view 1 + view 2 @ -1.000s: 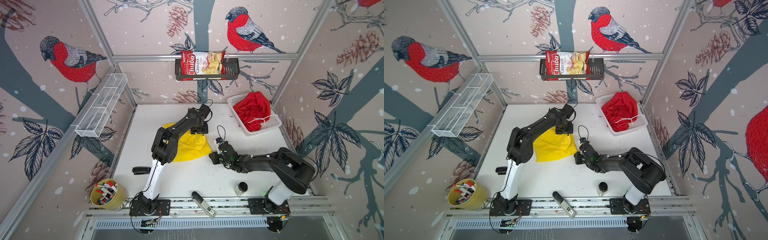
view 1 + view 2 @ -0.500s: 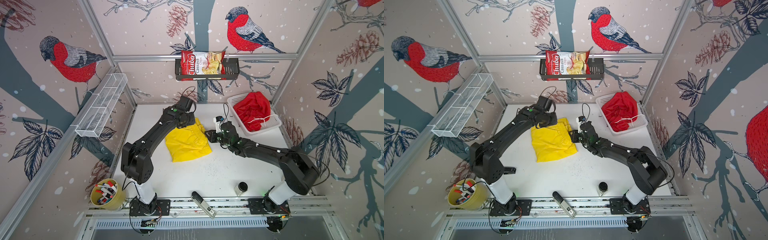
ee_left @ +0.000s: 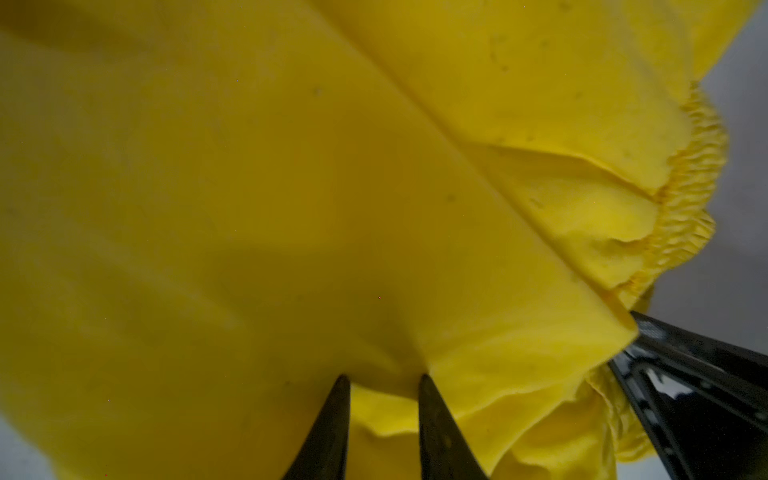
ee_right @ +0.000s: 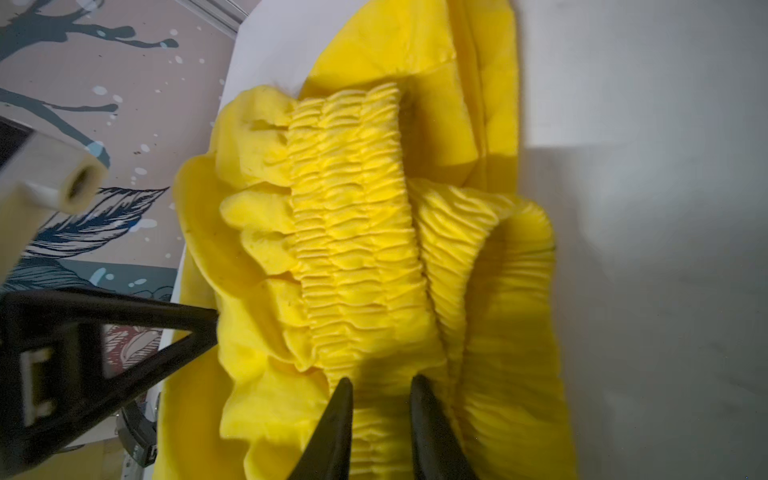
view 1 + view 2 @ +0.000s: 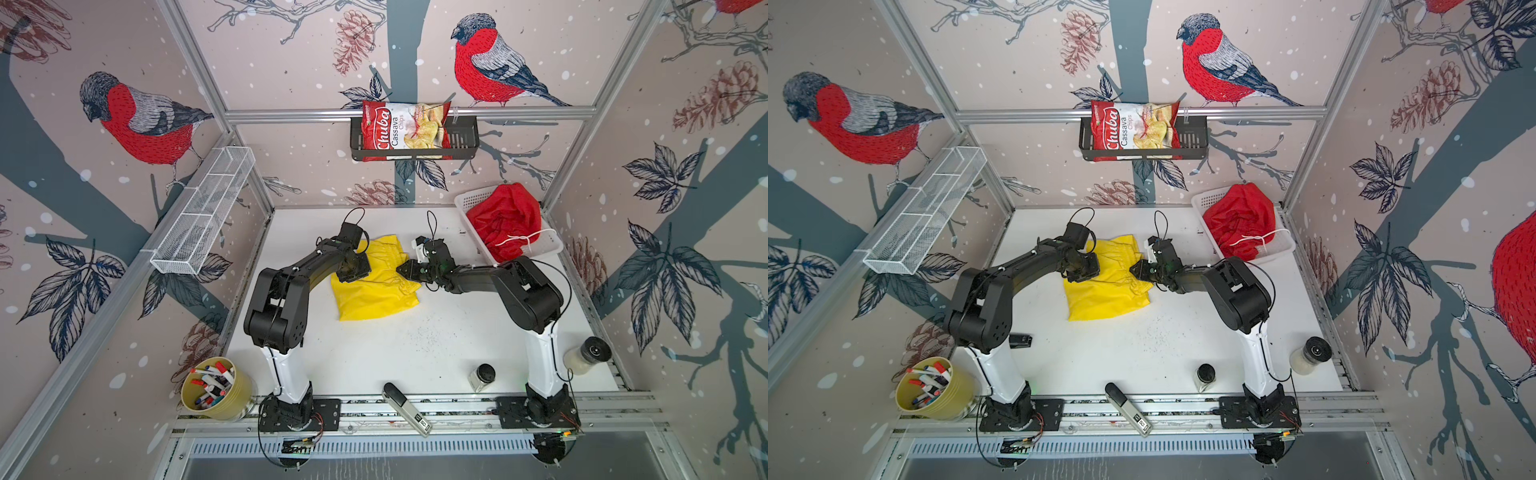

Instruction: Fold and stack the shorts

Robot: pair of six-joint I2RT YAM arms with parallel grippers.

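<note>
In both top views the yellow shorts are lying partly folded on the white table, toward its far middle, and both arms are reaching in over the far half of the cloth. The left gripper is sitting at the garment's left edge, and the right gripper is meeting its right edge at the bunched waistband. The red shorts are sitting heaped in the white basket at the far right corner, well apart from the yellow pair, with a white drawstring trailing toward the basket's near rim. In the left wrist view yellow fabric is filling nearly everything. The left gripper is part open over the yellow shorts — its two dark fingertips are standing close together with cloth bulging between them. In the right wrist view the right gripper is part open at the gathered waistband of the yellow shorts — the ribbed elastic is running straight in between the narrowly spaced fingertips, and bare table is showing beside the cloth.
</note>
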